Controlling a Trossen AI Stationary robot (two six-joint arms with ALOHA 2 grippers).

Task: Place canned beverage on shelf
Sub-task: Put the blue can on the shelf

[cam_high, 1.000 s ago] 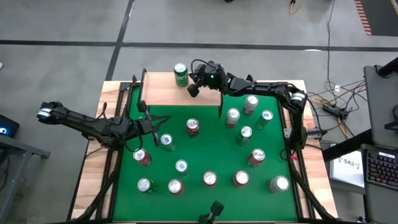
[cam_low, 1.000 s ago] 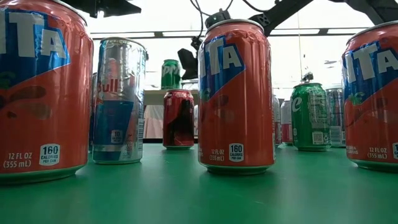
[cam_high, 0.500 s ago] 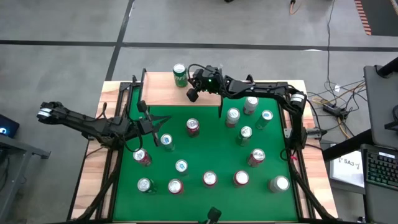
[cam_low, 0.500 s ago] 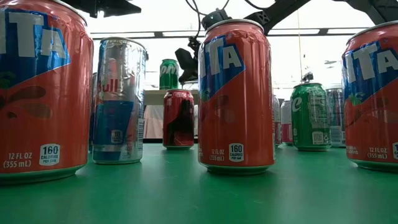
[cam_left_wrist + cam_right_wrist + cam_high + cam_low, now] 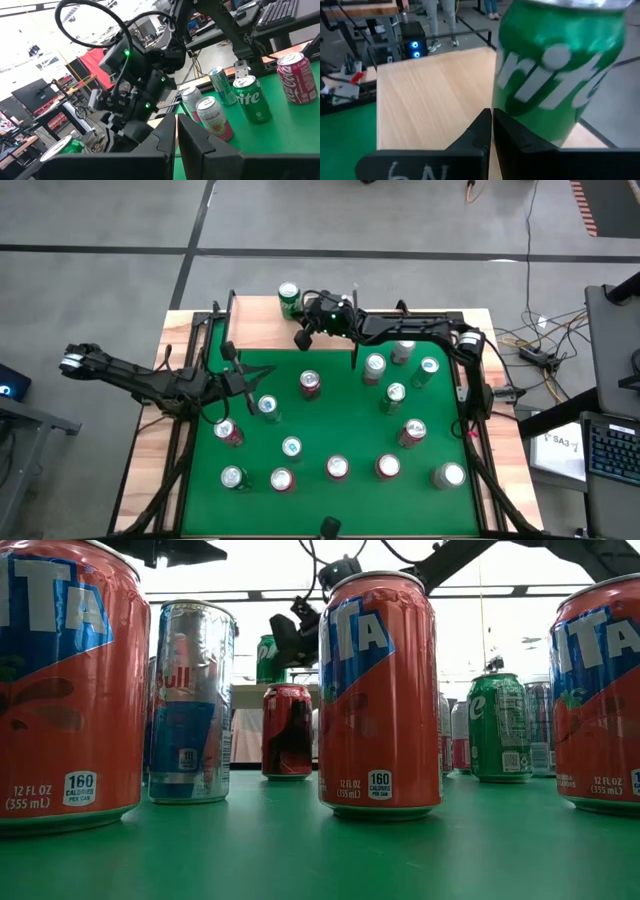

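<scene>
On the shelf (image 5: 262,325) your green can (image 5: 289,298) stands upright at the far edge, just beside and ahead of your right gripper (image 5: 303,338), whose jaws are closed on nothing, while the closed left gripper (image 5: 262,377) waits over the table.

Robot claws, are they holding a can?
No. The right gripper is shut and empty beside the green can on the shelf; the left gripper is shut, empty.

Robotics lab — keyboard (image 5: 612,448), cables (image 5: 545,340)
</scene>
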